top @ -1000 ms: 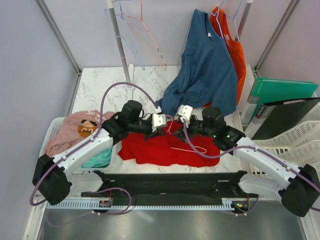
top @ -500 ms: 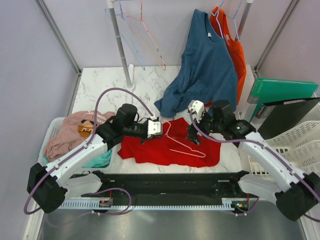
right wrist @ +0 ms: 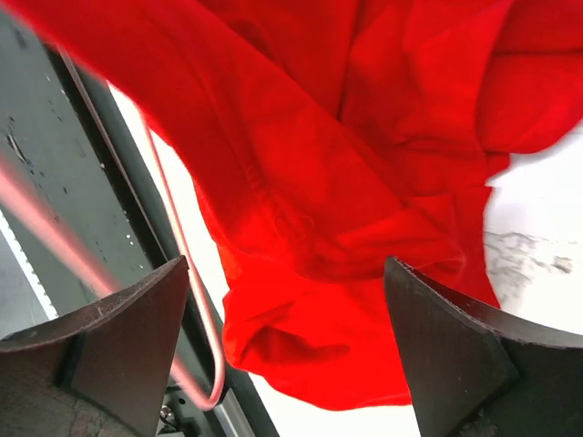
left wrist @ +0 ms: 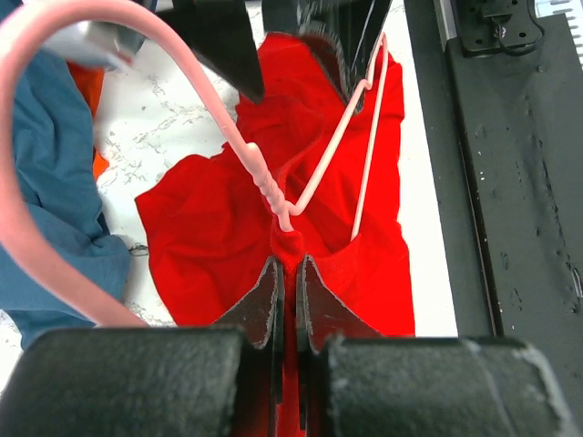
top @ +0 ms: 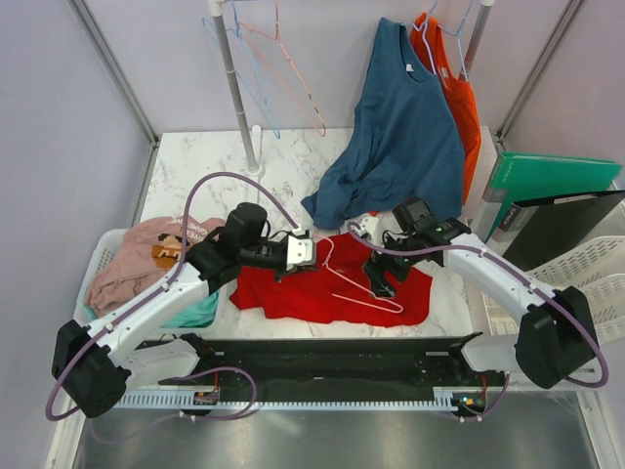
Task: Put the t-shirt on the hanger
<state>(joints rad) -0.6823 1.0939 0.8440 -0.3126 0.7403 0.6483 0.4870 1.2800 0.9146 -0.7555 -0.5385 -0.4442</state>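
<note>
The red t-shirt (top: 293,288) lies crumpled on the marble table between my arms. The pink hanger (top: 359,285) lies across it, its hook toward my left gripper. My left gripper (top: 305,252) is shut on a fold of the t-shirt (left wrist: 209,209), right where the hanger's twisted neck (left wrist: 267,188) meets the cloth. My right gripper (top: 379,278) is open and empty, pointing down just above the shirt's right part. In the right wrist view the t-shirt (right wrist: 346,182) fills the space between the fingers (right wrist: 118,337), and the hanger wire (right wrist: 182,255) runs by the left one.
A dark blue shirt (top: 405,127) and an orange-red shirt (top: 459,88) hang at the back right. Spare hangers (top: 283,73) hang by the rack pole (top: 234,88). A basket with clothes (top: 146,254) stands left. A green folder (top: 552,181) and white basket (top: 581,274) stand right.
My right gripper has left the collar area, swung right and come down over the shirt's right part. My left gripper has drawn slightly left with the cloth. The hanger has shifted on the shirt.
</note>
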